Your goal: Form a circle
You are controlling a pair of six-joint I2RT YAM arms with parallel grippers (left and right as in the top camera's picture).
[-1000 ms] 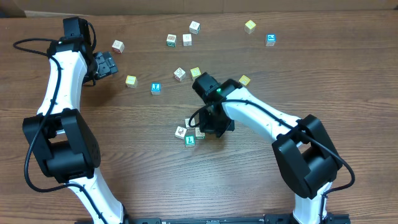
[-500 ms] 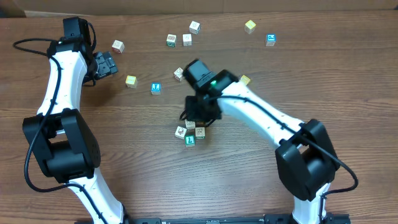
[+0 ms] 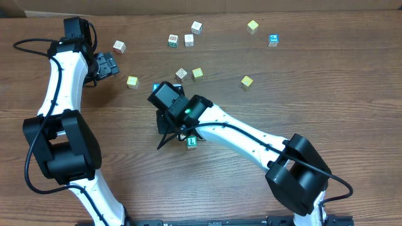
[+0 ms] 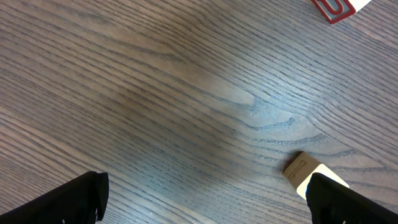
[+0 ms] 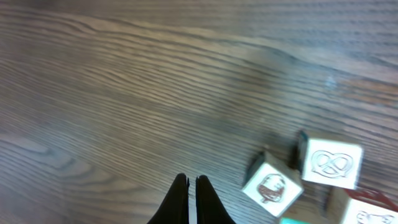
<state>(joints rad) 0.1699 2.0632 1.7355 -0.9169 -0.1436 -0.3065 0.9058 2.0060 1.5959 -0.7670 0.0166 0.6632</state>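
Observation:
The circle is a small group of wooden cubes, mostly hidden under my right arm in the overhead view. Only its green-faced cube (image 3: pixel 192 143) shows there. The right wrist view shows a whitish cube with a brown picture (image 5: pixel 272 186), a pretzel-marked cube (image 5: pixel 329 162) and a third cube's corner (image 5: pixel 368 212) close together at the lower right. My right gripper (image 5: pixel 191 199) is shut and empty, low over bare wood just left of the group (image 3: pixel 161 144). At the far left my left gripper (image 3: pixel 108 64) stands open and empty (image 4: pixel 205 199).
A tan cube (image 4: pixel 303 169) lies by the left gripper's right finger. Loose cubes are scattered at the back: whitish (image 3: pixel 119 46), (image 3: pixel 196 27), (image 3: pixel 189 39), (image 3: pixel 181 74), yellow (image 3: pixel 132 81), (image 3: pixel 197 73), (image 3: pixel 247 81), (image 3: pixel 252 26), blue (image 3: pixel 273 39). A red-edged object (image 4: pixel 333 7) shows top right.
My right arm has swung left over the group, from its right side to its left side. The group's whitish cubes are now covered from above. The left arm has not moved.

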